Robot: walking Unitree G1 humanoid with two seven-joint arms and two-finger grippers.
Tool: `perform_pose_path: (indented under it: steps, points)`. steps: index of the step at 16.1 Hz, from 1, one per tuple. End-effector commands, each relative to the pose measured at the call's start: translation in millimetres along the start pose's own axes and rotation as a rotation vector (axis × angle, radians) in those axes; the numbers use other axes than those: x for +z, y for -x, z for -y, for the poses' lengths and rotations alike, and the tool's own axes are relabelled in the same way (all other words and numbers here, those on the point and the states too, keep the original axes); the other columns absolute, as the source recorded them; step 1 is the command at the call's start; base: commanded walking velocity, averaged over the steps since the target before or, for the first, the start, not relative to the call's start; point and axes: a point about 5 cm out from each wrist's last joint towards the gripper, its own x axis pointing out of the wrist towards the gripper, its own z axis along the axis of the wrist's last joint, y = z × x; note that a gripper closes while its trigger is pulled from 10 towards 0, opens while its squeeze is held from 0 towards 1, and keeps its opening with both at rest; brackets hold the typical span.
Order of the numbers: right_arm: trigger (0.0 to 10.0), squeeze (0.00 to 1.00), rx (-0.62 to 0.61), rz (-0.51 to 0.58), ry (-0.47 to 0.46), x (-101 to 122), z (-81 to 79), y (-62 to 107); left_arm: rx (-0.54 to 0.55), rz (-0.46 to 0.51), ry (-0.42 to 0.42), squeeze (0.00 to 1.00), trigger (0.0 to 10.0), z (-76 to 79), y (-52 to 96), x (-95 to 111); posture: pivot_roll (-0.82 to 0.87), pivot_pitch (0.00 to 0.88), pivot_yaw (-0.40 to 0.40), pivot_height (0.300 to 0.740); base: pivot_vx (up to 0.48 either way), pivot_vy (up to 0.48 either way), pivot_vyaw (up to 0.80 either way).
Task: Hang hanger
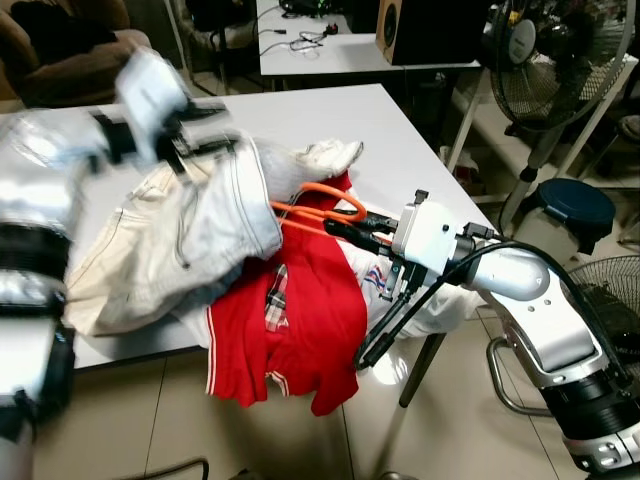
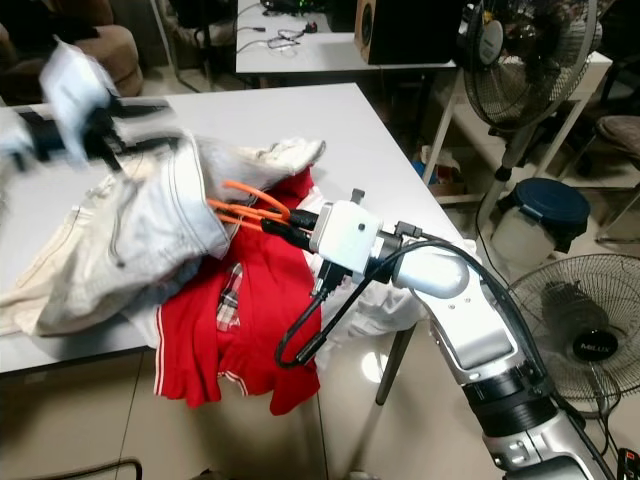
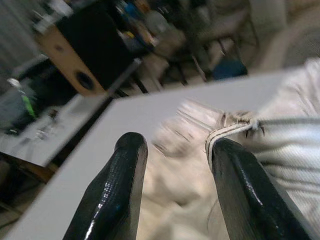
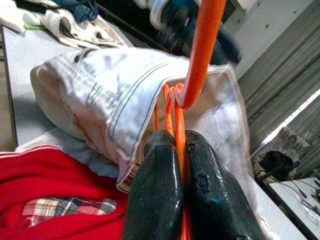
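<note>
The right gripper (image 1: pixel 335 229) is clamping the orange hanger (image 1: pixel 325 203) beside the pale trousers (image 1: pixel 190 235); left gripper (image 3: pixel 175 190), jaws wide, is moving in to grasp their waistband; threading comes next

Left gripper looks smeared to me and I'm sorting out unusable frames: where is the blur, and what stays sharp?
Both eye views: left gripper motion-blurred, right gripper crisp on the orange hanger. Left wrist view: white trousers and background soft. Right wrist view: fingers sharp.
</note>
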Motion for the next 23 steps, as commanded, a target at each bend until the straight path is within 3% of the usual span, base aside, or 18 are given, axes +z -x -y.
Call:
perform_pose_path:
  steps: [1,3,4,6,8,9,10,13,14,17,18,20,21,22,23]
  points:
    - [10.0,0.0,-0.023,0.021,0.015,5.1,8.7,1.1,0.01,0.044,0.028,0.0,10.0,-8.0,7.1,12.5,-0.17,0.0,0.012,0.74,0.0,0.0,0.0]
    - [10.0,0.0,-0.026,0.018,0.014,3.6,9.5,0.3,-0.133,0.018,0.095,0.0,10.0,2.9,10.1,10.6,-0.16,0.0,0.012,0.74,0.0,0.0,0.0]
    - [10.0,0.0,-0.028,0.018,0.014,3.3,9.3,0.2,-0.156,0.003,0.123,0.0,10.0,5.5,11.0,7.4,-0.16,0.0,0.012,0.74,0.0,0.0,0.0]
    - [10.0,0.0,-0.031,0.017,0.012,3.1,9.0,0.5,-0.137,-0.02,0.086,0.0,10.0,6.8,10.6,3.3,-0.16,0.0,0.013,0.74,0.0,0.0,0.0]
    - [10.0,0.0,-0.046,0.013,0.008,1.9,8.7,1.4,-0.218,-0.149,0.013,0.0,10.0,32.4,1.3,-19.2,-0.16,0.0,0.013,0.74,0.0,0.0,0.0]
    - [10.0,0.0,-0.05,0.014,0.003,1.2,7.6,1.3,-0.264,-0.137,0.069,0.0,10.0,42.3,-1.9,-19.8,-0.16,0.0,0.013,0.74,0.0,0.0,0.0]
    - [10.0,0.0,-0.048,0.014,0.002,0.5,6.3,1.1,-0.265,-0.103,0.099,0.0,10.0,43.7,-4.2,-15.3,-0.16,0.0,0.013,0.74,0.0,0.0,0.0]
    - [10.0,0.0,-0.051,0.012,0.001,1.2,5.0,2.0,-0.226,0.013,0.126,0.0,10.0,24.2,9.9,12.6,-0.17,0.0,0.02,0.74,0.0,0.0,0.0]
    - [10.0,0.0,-0.056,0.008,0.001,0.6,6.6,3.4,-0.2,0.082,0.118,1.0,10.0,16.1,17.9,28.2,-0.17,0.0,0.017,0.74,0.0,0.0,0.0]
    - [10.0,0.0,-0.07,-0.002,0.001,-2.0,10.6,5.3,-0.267,0.108,0.097,1.0,10.0,29.8,22.5,43.8,-0.16,0.0,0.008,0.74,0.0,0.0,0.0]
    - [10.0,0.0,-0.066,0.005,0.0,-1.0,11.8,4.6,-0.343,0.054,0.133,1.0,10.0,41.3,22.9,36.4,-0.14,0.0,0.004,0.74,0.0,0.0,0.0]
    - [10.0,0.0,-0.055,0.015,0.004,2.1,13.2,4.1,-0.426,-0.067,0.101,1.0,10.0,58.9,21.3,17.4,-0.14,0.0,0.006,0.74,0.0,0.0,0.0]
    - [10.0,0.0,-0.053,0.019,0.005,3.2,13.4,4.3,-0.419,-0.09,0.052,0.0,10.0,63.1,17.6,13.7,-0.14,0.0,0.009,0.74,0.0,0.0,0.0]
    - [10.0,0.0,-0.049,0.022,0.008,4.5,13.6,4.4,-0.396,-0.096,-0.011,0.0,10.0,67.7,11.2,11.0,-0.14,0.0,0.011,0.74,0.0,0.0,0.0]
    - [10.0,0.0,-0.045,0.022,0.011,4.9,13.1,4.8,-0.381,-0.056,-0.004,0.0,10.0,72.4,4.3,12.0,-0.14,0.0,0.011,0.74,0.0,0.0,0.0]
